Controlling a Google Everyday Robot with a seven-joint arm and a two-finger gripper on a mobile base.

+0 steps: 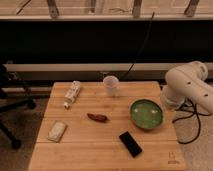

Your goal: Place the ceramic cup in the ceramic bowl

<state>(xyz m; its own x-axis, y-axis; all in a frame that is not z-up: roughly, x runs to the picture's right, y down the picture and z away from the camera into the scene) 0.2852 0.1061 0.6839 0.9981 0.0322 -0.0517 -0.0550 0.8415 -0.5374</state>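
The ceramic cup [111, 85] is small and white and stands upright at the back middle of the wooden table [90, 150]. The green ceramic bowl [147, 113] sits to the cup's front right, near the table's right edge, with nothing in it. My white arm [187, 86] hangs at the right, just beyond the table's edge, its lower end close to the bowl's right rim. My gripper itself does not show; only the arm's rounded white links are in view. Nothing touches the cup.
A white bottle lies at the back left. A reddish-brown object [97, 117] lies mid-table, a black phone [130, 143] at the front, a pale packet [57, 131] front left. An office chair [10, 102] stands left; cables [192, 120] hang right.
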